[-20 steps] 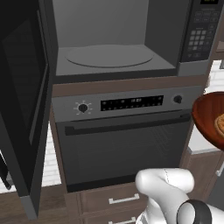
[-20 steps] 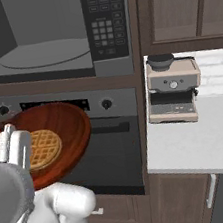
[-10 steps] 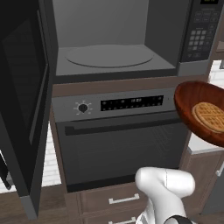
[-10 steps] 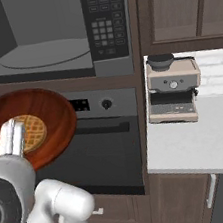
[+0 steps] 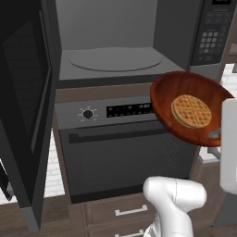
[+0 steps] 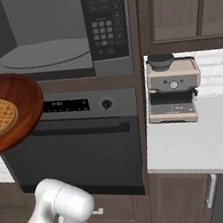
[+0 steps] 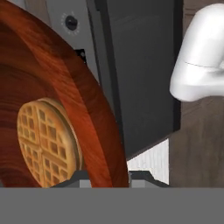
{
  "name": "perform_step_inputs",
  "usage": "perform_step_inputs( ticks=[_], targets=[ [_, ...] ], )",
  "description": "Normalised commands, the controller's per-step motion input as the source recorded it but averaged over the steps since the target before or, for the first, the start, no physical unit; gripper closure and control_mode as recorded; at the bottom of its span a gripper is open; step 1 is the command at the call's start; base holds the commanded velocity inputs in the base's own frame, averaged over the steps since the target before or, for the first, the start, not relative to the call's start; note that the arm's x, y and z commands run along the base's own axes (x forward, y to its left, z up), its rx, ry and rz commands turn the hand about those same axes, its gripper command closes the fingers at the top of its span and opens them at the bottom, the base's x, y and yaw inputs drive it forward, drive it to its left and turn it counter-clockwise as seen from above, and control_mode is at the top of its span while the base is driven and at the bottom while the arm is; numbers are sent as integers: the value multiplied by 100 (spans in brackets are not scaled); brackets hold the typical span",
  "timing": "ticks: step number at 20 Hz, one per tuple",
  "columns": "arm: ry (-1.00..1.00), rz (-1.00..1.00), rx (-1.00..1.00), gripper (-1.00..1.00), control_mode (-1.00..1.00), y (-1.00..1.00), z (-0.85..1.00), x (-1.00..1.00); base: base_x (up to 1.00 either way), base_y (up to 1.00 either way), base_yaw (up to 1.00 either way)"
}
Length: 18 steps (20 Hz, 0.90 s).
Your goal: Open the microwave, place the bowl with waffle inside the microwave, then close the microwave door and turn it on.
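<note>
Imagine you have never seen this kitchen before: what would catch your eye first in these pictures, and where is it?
First, the glossy reddish-brown bowl, held in mid-air in front of the black oven, tilted, with the golden waffle lying in it. Next, the microwave above the oven, its cavity and turntable exposed, with the microwave door swung wide open at the left. The gripper's fingers clamp the bowl's rim in the hand view.

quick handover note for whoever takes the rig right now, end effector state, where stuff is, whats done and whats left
End effector: shut on the rim of the bowl, holding it in the air, tilted, in front of the oven and below the microwave opening.
Waffle: lying in the bowl.
Microwave door: swung open to the left; cavity and turntable exposed.
Done: door opened, bowl picked up.
Left: raise the bowl and set it on the turntable, release, close the door, turn the microwave on at the keypad.
</note>
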Motion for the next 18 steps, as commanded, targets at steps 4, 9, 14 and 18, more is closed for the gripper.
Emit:
perform_step_inputs(
  ticks=[4,9,14,18],
  targets=[
    [0,-2,-21,100,-100,12,48,33,0,0,0],
    [7,-11,-11,100,-100,3,17,69,0,0,0],
    [6,-11,-1,100,-100,0,0,46,0,0,0],
    [1,0,1,100,-100,8,12,51,0,0,0]
  ],
)
